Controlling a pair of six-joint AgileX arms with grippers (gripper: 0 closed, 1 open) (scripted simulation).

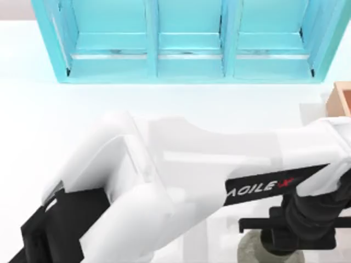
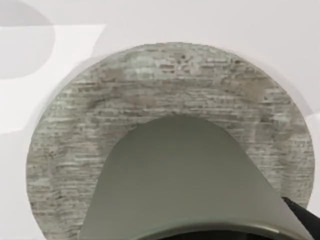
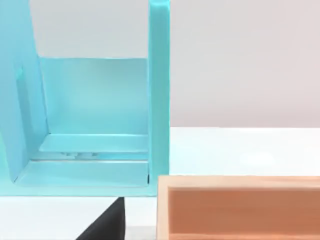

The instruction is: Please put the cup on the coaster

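Note:
The cup [image 2: 185,175], plain olive-grey with a dark rim at its near end, sits close before the left wrist camera, over the middle of the coaster [image 2: 175,85]. That coaster is a flat, round, speckled grey disc on the white table. I cannot tell whether the cup touches it. A dark fingertip [image 2: 306,221] lies against the cup's side. From above, my left arm reaches from the bottom left across to the bottom right. There my left gripper [image 1: 285,241] hangs over the coaster [image 1: 248,250], shut on the cup. My right arm is parked off to the right.
A turquoise shelf unit [image 1: 186,49] with three bays spans the back of the table, also seen from the right wrist [image 3: 95,125]. An orange wooden box [image 1: 341,98] stands at the right edge, close to the right wrist camera [image 3: 240,207]. A dark wedge [image 3: 105,225] lies beside it.

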